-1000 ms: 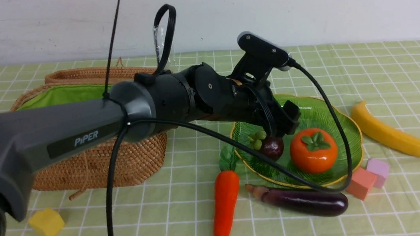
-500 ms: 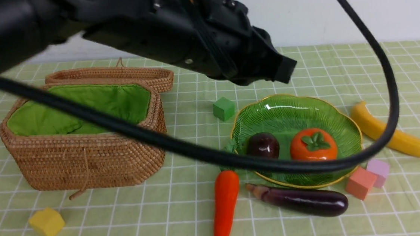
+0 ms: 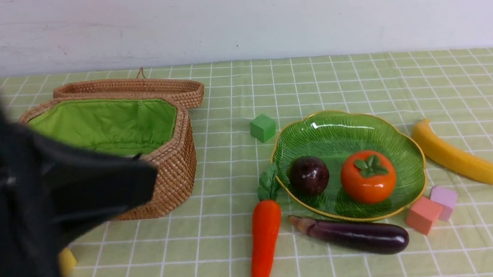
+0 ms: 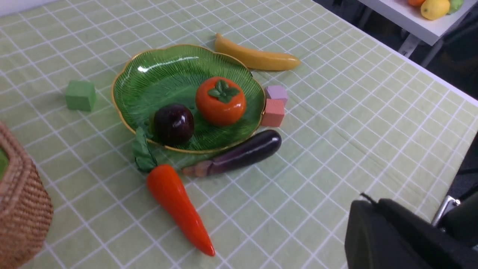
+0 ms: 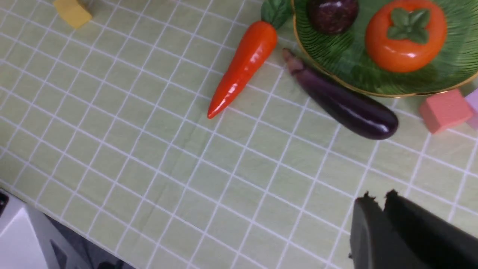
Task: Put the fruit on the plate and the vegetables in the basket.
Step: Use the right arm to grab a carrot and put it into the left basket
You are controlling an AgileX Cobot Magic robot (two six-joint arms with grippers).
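I see the plate (image 3: pixel 346 126) on the right half of the tabletop (image 3: pixel 225 91), and two fruits lie in it: the mangosteen (image 3: pixel 309 176) on its left side and the persimmon (image 3: pixel 368 176) just beside it. The banana (image 3: pixel 454 155) lies on the cloth outside the plate, just beside its right rim. The carrot (image 3: pixel 264 238) lies at the front left of the plate with its tip toward me. Its green leaves reach the rim, but I cannot tell if they go under it. The eggplant (image 3: pixel 355 235) lies on the cloth along the front rim of the plate. The basket (image 3: pixel 175 179) stands at the left, well apart from the plate, with its lid (image 3: pixel 128 88) open behind it and the green lining showing. A green cube (image 3: pixel 263 127) sits between basket and plate, nearer to the plate. A pink cube (image 3: pixel 423 215) and a lilac cube (image 3: pixel 444 198) touch each other at the plate's front right. A yellow cube (image 3: pixel 67 260) is half hidden by the left arm. The left gripper (image 4: pixel 364 213) is above the tabletop, its jaws pressed together and empty. The right gripper (image 5: pixel 379 198) shows at the right edge of the front view, near the banana's end, its jaws narrow, with nothing between them
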